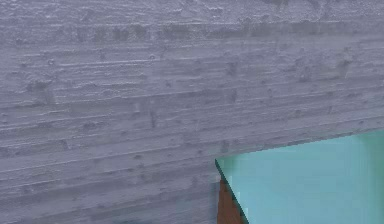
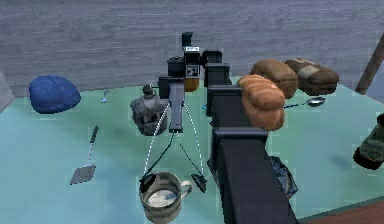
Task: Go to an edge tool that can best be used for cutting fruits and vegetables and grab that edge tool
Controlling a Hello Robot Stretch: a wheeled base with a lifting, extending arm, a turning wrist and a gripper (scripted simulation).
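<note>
In the arm side view my arm [image 2: 235, 150] reaches out over a teal table [image 2: 60, 140]. The gripper [image 2: 174, 183] points back toward the near edge, and its thin fingers [image 2: 199, 183] end beside a white mug [image 2: 163, 197]. I cannot tell whether it holds anything. A small thin grey utensil [image 2: 103, 97] lies far out on the table, right of a blue rounded object [image 2: 54, 94]; I cannot tell whether it is a knife. A grey spatula [image 2: 86, 160] lies nearer, to the arm's left.
A grey pot-like object [image 2: 148, 112] stands just left of the arm. Three brown bread loaves [image 2: 263, 100] and a spoon [image 2: 313, 101] lie to its right, with a dark object [image 2: 371, 146] at the right edge. A grey plank wall [image 1: 150, 90] stands close ahead, the table corner [image 1: 300, 185] at the lower right.
</note>
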